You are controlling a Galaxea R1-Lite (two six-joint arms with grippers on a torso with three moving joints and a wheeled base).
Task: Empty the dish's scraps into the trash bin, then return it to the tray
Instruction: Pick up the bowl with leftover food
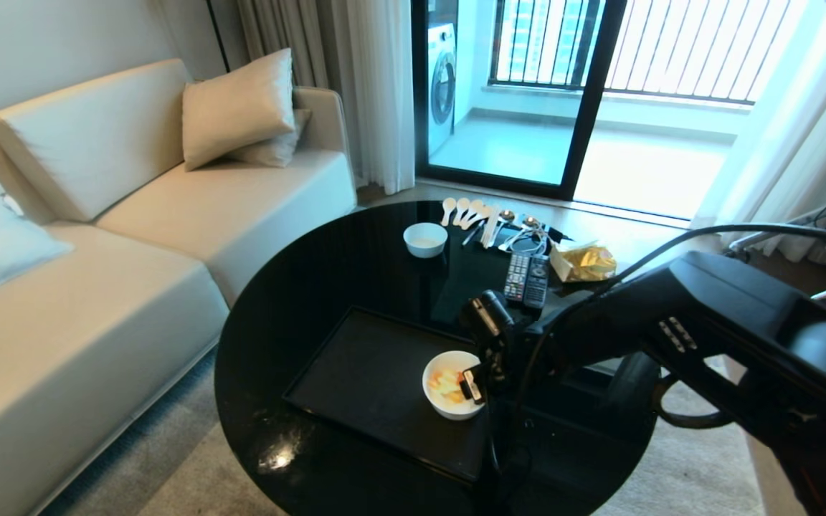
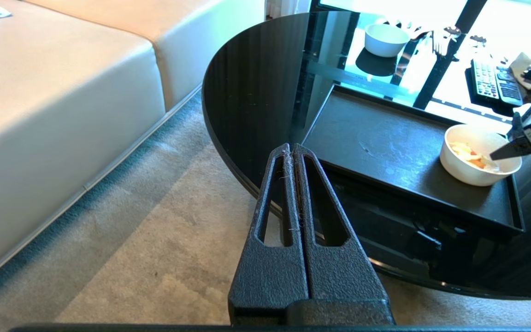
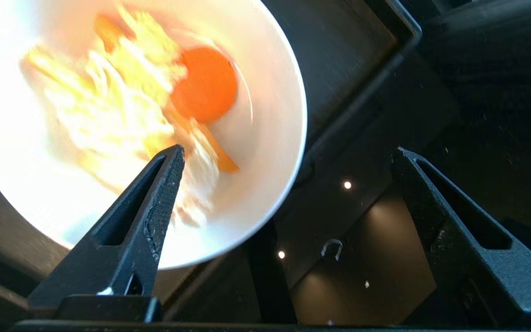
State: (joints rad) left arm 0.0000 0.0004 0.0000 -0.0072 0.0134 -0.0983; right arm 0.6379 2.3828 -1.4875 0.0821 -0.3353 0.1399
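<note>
A round, glossy black table (image 1: 327,287) carries the whole arrangement, with a cream sofa (image 1: 97,236) to its left. On the table's near half lies the tray (image 1: 370,380), flat and matte, its low rim keeping crockery from sliding. The right arm (image 1: 707,337) reaches in from the right edge of the head view toward the tray's right end. Far across the table sit a smaller white bowl (image 1: 425,239), a row of spoons (image 1: 467,211), two remote controls (image 1: 526,278) and a crumpled yellow wrapper (image 1: 585,262), all well apart from the work. The dish (image 1: 449,393) stands upright on the right end of the tray, apparently not yet lifted, with the scraps (image 1: 447,387), pale yellow strips and orange pieces, still inside. The right gripper (image 3: 288,166) hangs at the dish's right rim with its jaws spread wide: one finger (image 3: 155,216) lies over the inside of the bowl and the other outside it, a placement that suits closing on the wall from both faces. The left gripper (image 2: 293,152), pressed together and empty, hangs parked off the table's near left edge above the carpet. No trash bin appears in any view.
</note>
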